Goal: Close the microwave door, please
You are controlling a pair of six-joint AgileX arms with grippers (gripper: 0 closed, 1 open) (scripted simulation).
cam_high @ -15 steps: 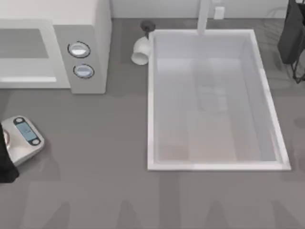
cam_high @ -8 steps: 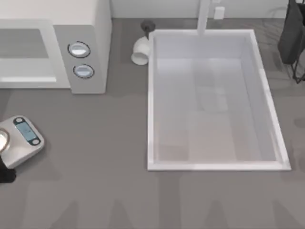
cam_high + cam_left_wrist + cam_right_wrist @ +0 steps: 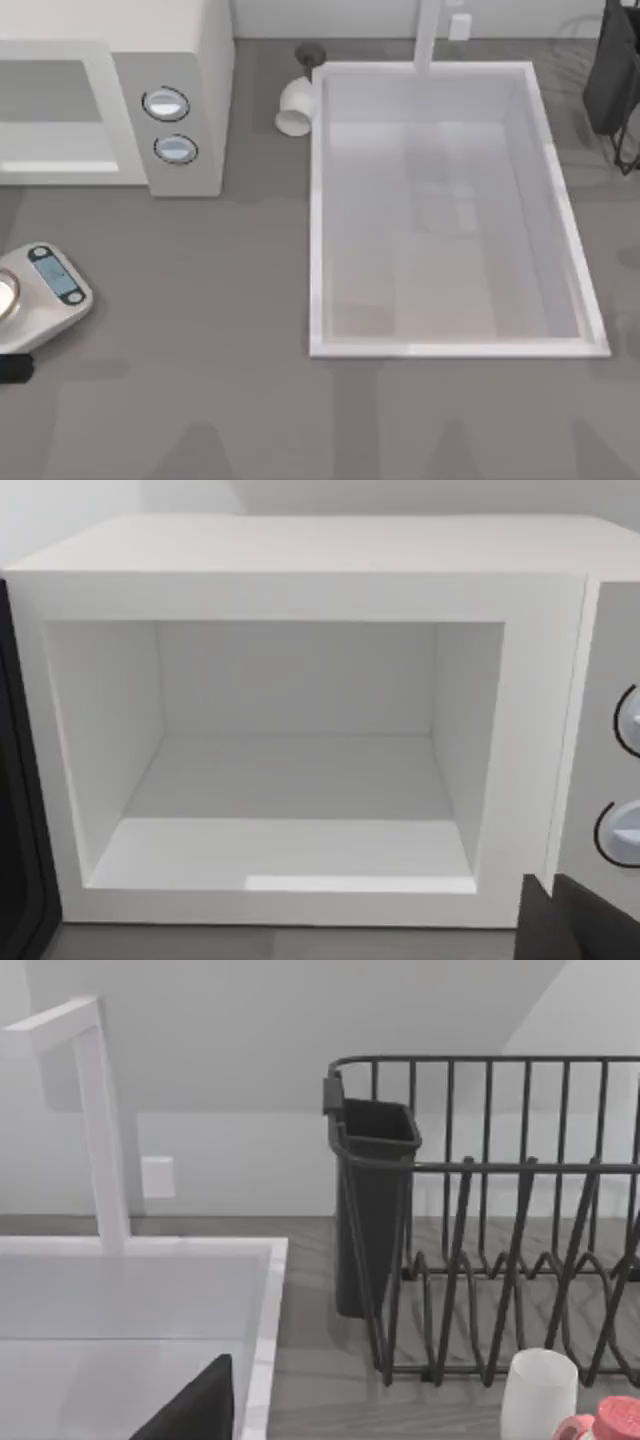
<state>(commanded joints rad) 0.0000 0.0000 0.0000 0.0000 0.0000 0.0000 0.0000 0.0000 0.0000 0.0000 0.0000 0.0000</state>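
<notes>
White microwave (image 3: 300, 570) cavity open, silver scale (image 3: 45, 290) and sink (image 3: 315, 210) nearby; fingers' state indiscernible.

White faucet (image 3: 100, 1120) over the sink (image 3: 262, 1300), beside a black dish rack (image 3: 500, 1210) with a dark caddy (image 3: 372, 1200).

Large white boxy microwave (image 3: 300, 580): smooth matt, plastic-looking.
Small silver kitchen scale (image 3: 45, 290): brushed metal sheen.
Black wire dish rack (image 3: 500, 1250): matt coated metal.
Grey table (image 3: 200, 400): matt.
</notes>
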